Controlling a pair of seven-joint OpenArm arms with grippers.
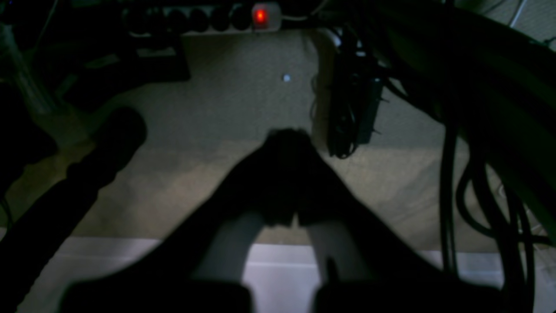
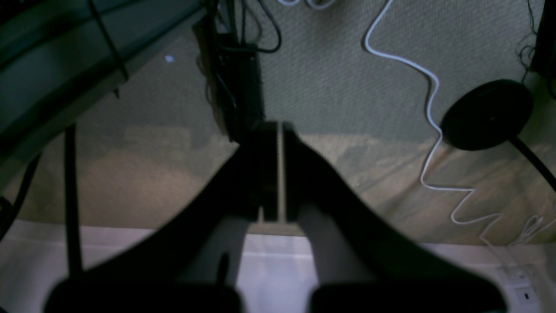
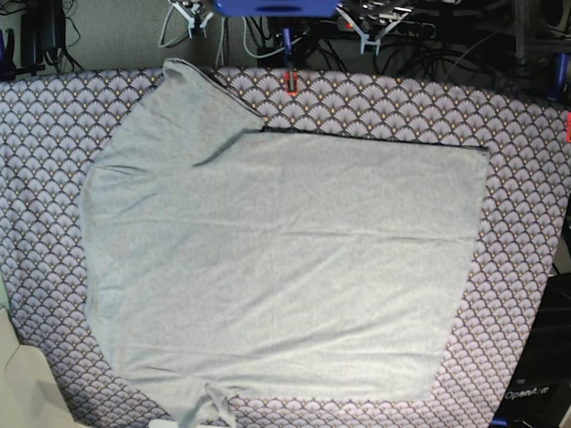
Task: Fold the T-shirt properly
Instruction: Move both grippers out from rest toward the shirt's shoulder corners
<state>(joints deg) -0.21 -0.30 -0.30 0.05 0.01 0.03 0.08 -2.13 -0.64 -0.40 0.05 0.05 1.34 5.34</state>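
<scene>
In the base view the light grey T-shirt (image 3: 285, 259) lies spread flat and sideways on the purple scallop-patterned tablecloth (image 3: 526, 160). One sleeve (image 3: 192, 98) points to the far left corner, the other sleeve (image 3: 210, 412) reaches the near edge, and the hem runs down the right side. Only the tips of my grippers show at the top edge of that view. The left wrist view has my left gripper (image 1: 286, 135) shut and empty, hanging over carpeted floor. Likewise my right gripper (image 2: 278, 128) is shut on nothing, its fingers pressed together above the carpet.
A power strip with a red lit switch (image 1: 259, 16) and black cables (image 1: 447, 195) lie on the floor. A white cable (image 2: 430, 108) and a round black stand base (image 2: 486, 115) are there too. Clamps and wires crowd the table's far edge (image 3: 285, 27).
</scene>
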